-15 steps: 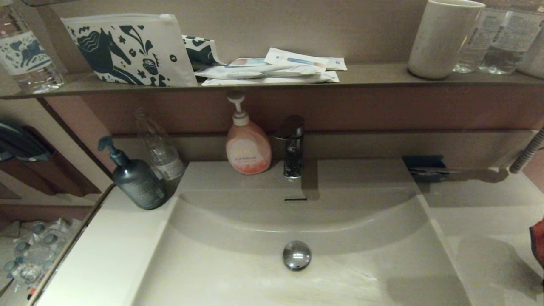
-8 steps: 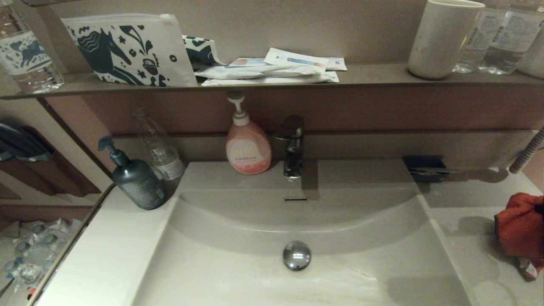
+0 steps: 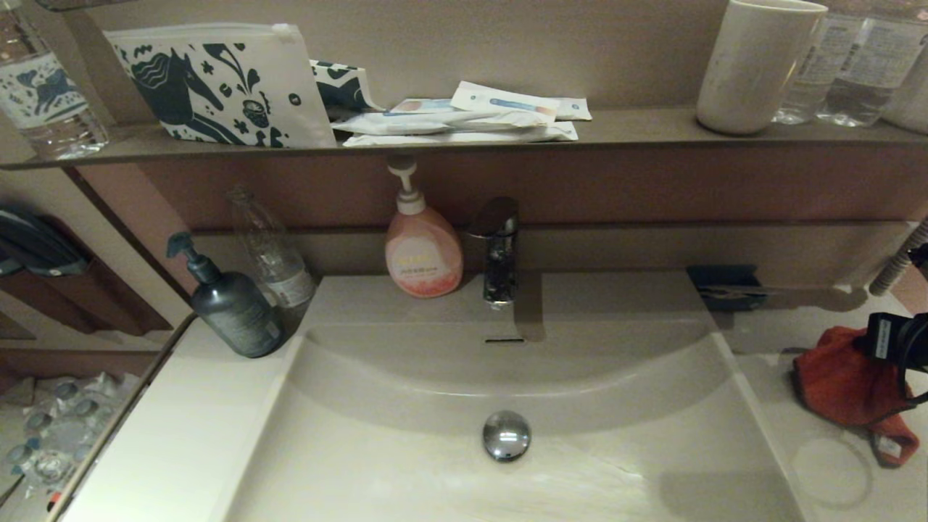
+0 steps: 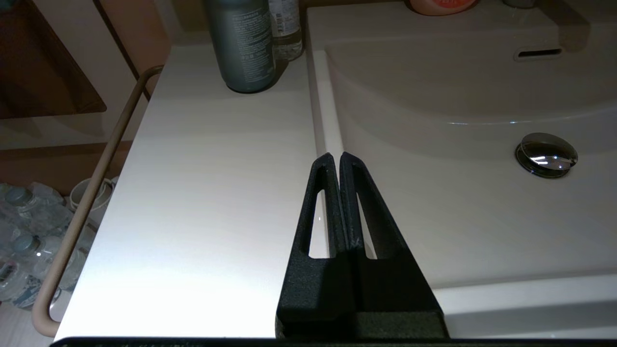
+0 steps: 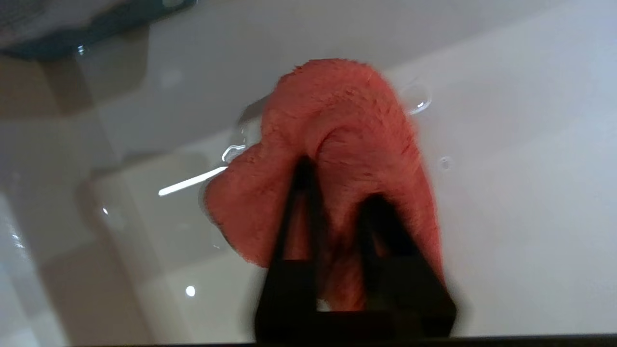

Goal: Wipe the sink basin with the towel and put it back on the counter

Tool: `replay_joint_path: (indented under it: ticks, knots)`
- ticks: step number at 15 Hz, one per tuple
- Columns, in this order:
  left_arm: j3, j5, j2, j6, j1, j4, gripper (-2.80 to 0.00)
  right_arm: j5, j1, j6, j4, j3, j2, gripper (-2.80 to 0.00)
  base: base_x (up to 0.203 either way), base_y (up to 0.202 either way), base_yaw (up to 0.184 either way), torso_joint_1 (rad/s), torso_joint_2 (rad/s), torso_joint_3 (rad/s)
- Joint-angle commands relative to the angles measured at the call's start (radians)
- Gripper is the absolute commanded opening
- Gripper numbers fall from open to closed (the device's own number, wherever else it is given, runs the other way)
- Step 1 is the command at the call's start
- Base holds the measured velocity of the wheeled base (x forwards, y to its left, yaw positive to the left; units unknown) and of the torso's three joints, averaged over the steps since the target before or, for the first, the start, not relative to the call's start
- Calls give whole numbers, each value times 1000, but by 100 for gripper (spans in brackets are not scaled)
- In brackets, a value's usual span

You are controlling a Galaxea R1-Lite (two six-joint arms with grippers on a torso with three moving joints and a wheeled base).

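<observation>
The orange-red towel (image 3: 837, 383) hangs bunched over the right-hand counter (image 3: 779, 326), just right of the sink basin (image 3: 406, 471). My right gripper (image 5: 340, 183) is opening on the towel (image 5: 347, 111), whose folds wrap both fingers; in the head view only the arm's dark wrist (image 3: 895, 339) shows at the right edge. The towel's white tag (image 3: 891, 449) trails low; whether the cloth touches the counter I cannot tell. The basin holds a chrome drain plug (image 3: 506, 435) and an overflow slot (image 3: 504, 340). My left gripper (image 4: 336, 156) is shut and empty above the basin's left rim.
A faucet (image 3: 499, 254) and a pink soap pump (image 3: 423, 250) stand behind the basin. A dark green pump bottle (image 3: 232, 308) and a clear bottle (image 3: 272, 250) sit at the left. A dark small object (image 3: 725, 284) lies at the back right. A brown shelf (image 3: 638, 129) overhangs.
My right gripper has come in from the right edge with the towel and carried it leftward over the counter toward the basin. The left arm has not moved.
</observation>
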Motion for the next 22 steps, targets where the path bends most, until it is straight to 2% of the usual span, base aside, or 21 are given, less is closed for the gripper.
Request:
replay_joint_path:
  ticks: [1, 3, 8, 9, 14, 16, 19, 22]
  knots:
    - [0, 0, 0, 0, 0, 0, -280, -1, 2, 1, 4, 0, 7, 0, 0, 0, 0, 0, 0, 0]
    - [0, 0, 0, 0, 0, 0, -280, -22, 3, -5, 34, 0, -19, 0, 0, 0, 0, 0, 0, 0]
    - [0, 0, 0, 0, 0, 0, -280, -64, -1, -65, 265, -9, -201, 0, 0, 0, 0, 0, 0, 0]
    - [0, 0, 0, 0, 0, 0, -280, -65, -3, -73, 301, -5, -238, -280, 0, 0, 0, 0, 0, 0]
    - [0, 0, 0, 0, 0, 0, -280, -62, 26, -83, 424, 19, -449, -280, 0, 0, 0, 0, 0, 0]
    - [0, 0, 0, 0, 0, 0, -280, -60, 76, -79, 489, 33, -547, -280, 0, 0, 0, 0, 0, 0]
    - [0, 0, 0, 0, 0, 0, -280, -60, 196, -33, 594, 40, -790, -280, 0, 0, 0, 0, 0, 0]
    - [0, 0, 0, 0, 0, 0, -280, -57, 239, -7, 732, 37, -1024, -280, 0, 0, 0, 0, 0, 0]
